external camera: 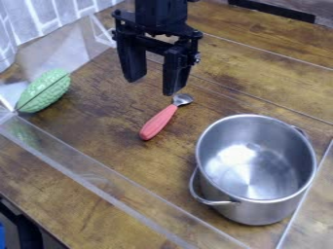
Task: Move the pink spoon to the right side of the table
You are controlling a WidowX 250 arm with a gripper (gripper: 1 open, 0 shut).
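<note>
Near the middle of the table [92, 136] lies the pink spoon [162, 120], metal end toward the gripper [154, 74] — spread wide, holding nothing, just above and behind. To its right, close by, stands a steel pot [255, 167]; well to the left rests a green ribbed vegetable [45, 90]. Dark wood planks below — clear plastic strip [78, 165] along the near edge.

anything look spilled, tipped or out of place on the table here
Nothing stands out. The pink spoon lies flat on the table, the steel pot stands upright and empty, the green vegetable-like object rests near the left edge, and the open gripper hangs above the spoon.
</note>
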